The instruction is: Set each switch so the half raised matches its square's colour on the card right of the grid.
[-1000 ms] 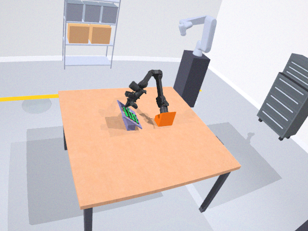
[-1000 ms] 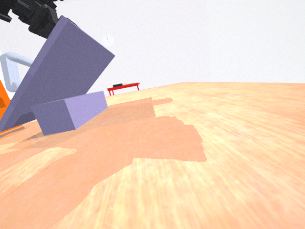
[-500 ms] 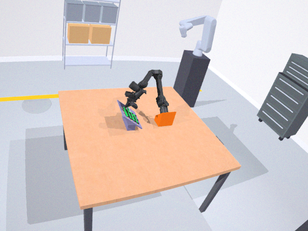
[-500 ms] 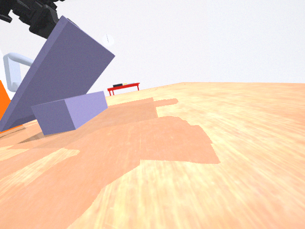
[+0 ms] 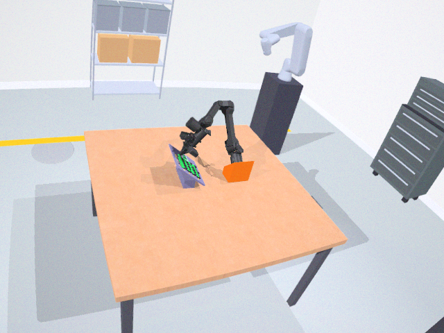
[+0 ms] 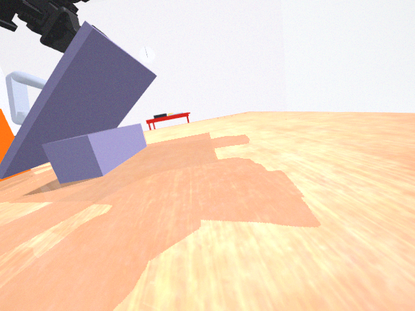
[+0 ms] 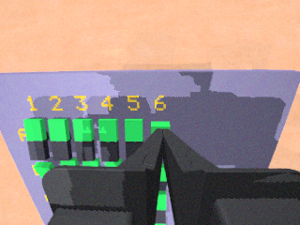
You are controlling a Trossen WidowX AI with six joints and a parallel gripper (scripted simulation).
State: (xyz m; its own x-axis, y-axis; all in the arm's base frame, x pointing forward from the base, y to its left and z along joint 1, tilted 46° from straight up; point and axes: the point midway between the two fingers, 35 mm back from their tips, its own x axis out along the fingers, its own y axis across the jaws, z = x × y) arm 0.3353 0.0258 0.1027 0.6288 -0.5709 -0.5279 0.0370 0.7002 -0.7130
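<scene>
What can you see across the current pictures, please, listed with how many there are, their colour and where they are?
Switch panel: one, purple, tilted on the table
Switches: several, green and dark grey, on the panel; full count hidden
Table: one, light wood, under the panel
Orange block: one, orange, by the arm's base
Shelf rack: one, pale, by the far wall
Drawer cabinet: one, dark grey, right side of top view
Arm: one, black, over the table
Hand: one, black, shut, at the panel
</scene>
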